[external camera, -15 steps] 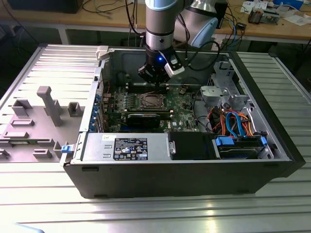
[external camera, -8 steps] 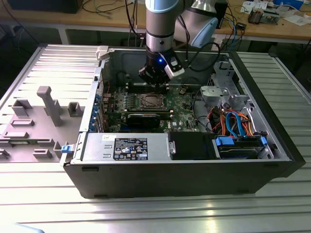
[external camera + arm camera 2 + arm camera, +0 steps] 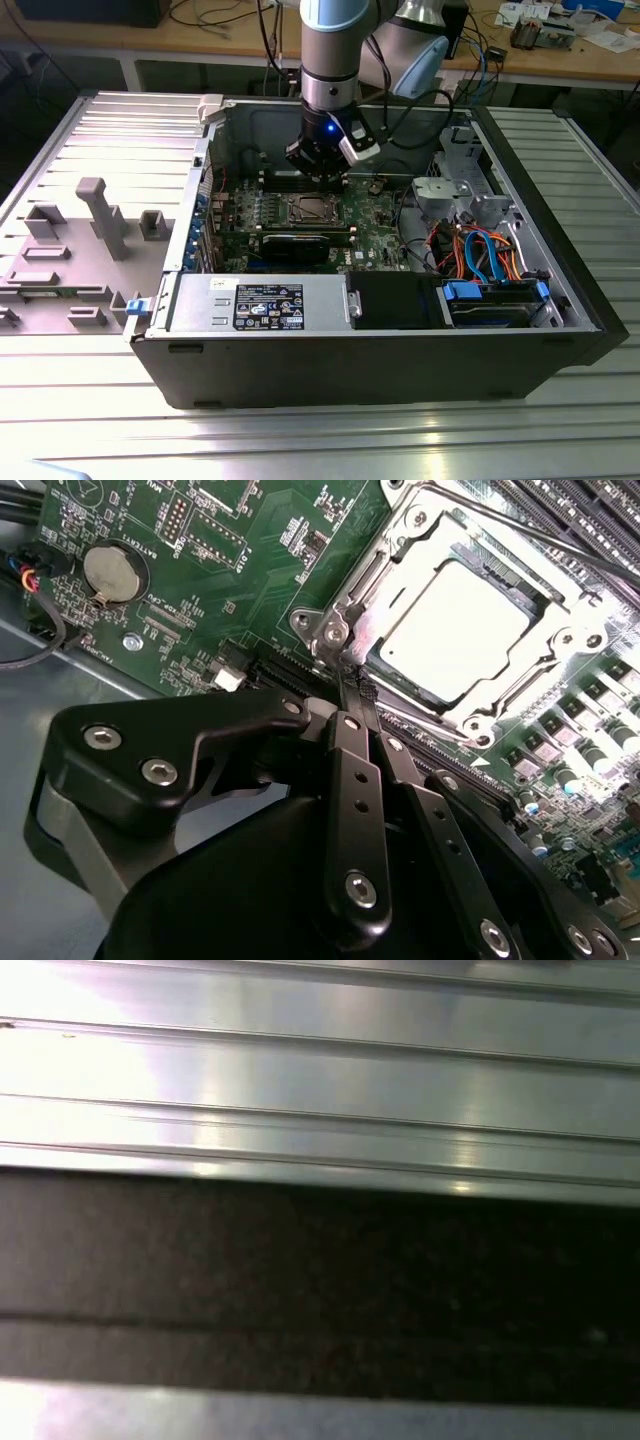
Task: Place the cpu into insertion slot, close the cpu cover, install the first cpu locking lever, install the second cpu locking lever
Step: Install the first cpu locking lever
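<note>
The tool (image 3: 352, 685) reaches down inside the open computer case (image 3: 400, 370) with its two black fingers drawn together until they touch at the tips, holding nothing that can be made out. In the second wrist view those tips rest at one corner of the socket, right against the corner screw post (image 3: 335, 632) and the thin wire locking lever (image 3: 520, 535) that runs along the near side of the socket; whether the tips actually press on lever metal is hard to tell.

The cpu (image 3: 455, 630) already lies flat in its slot, its pale metal top showing through the window of the cpu cover (image 3: 400, 540), which is folded down around it. From the tool, the chip lies just beyond the fingertips, further onto the green motherboard (image 3: 230, 540), and the lever's long axis runs away from the tips along the socket's edge. So placing and covering look done, and the work now appears to be at a lever.

In the exterior view the tool (image 3: 318, 172) hangs just behind the socket (image 3: 312, 209), above the board. The case lies on its side on a ribbed aluminium table (image 3: 300, 440), with a grey plastic shroud (image 3: 95, 220) beside it at the exterior view's left and a cluttered wooden bench (image 3: 590, 50) behind.
</note>
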Tool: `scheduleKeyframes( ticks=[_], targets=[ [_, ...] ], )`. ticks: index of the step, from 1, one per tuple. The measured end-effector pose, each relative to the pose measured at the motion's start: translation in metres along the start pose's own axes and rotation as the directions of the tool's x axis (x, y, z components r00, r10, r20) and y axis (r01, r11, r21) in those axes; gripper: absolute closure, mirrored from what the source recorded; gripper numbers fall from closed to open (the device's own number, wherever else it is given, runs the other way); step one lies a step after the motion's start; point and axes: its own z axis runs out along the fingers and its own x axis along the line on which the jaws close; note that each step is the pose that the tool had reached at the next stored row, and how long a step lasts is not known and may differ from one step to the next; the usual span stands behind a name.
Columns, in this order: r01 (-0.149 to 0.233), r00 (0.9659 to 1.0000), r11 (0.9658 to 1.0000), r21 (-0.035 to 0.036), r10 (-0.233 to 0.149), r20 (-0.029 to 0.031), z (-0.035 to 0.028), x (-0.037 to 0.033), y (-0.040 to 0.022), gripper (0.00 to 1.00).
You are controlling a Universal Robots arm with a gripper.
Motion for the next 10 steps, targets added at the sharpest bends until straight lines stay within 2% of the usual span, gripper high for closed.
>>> scheduleKeyframes(
  ticks=[10],
  targets=[
    [0.0, 1.0, 1.0, 0.004, 0.0, 0.0, 0.0001, -0.0001, 0.0, 0.89]
  ],
)
